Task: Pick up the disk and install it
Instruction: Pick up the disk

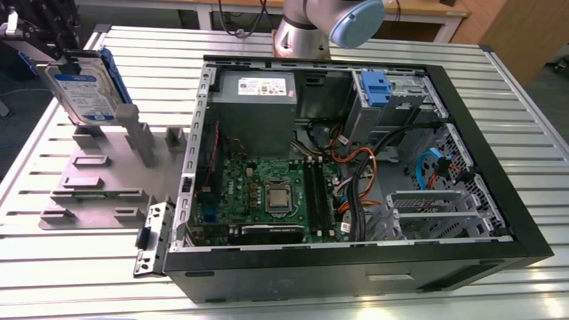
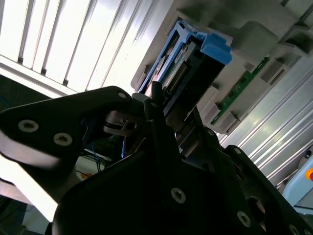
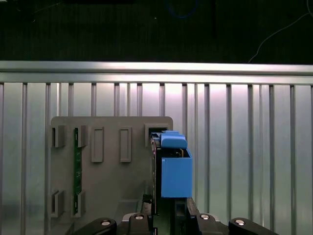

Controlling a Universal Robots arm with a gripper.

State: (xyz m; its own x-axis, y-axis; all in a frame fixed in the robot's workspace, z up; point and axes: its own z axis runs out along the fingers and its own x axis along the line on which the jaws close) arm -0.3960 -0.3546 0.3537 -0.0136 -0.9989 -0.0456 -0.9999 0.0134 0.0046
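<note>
The gripper (image 1: 64, 61), jaws pinching the disk (image 1: 86, 93), holds it long axis upright, tab end pointing up, away from the grey fixture plate (image 1: 93, 200) near a worktop (image 1: 520, 100) corner.

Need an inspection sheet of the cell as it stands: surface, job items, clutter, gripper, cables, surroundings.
Surface: slatted metal table carrying a grey fixture plate and an open computer case.
Job's things: disk upright over the fixture plate, outside the case.
Clutter: green circuit strip in a fixture slot.
Gripper: gripper shut on the disk.
Cables: orange and black bundle and a blue cable inside the case.
Surroundings: arm base beyond the case; wooden furniture past the table.
</note>
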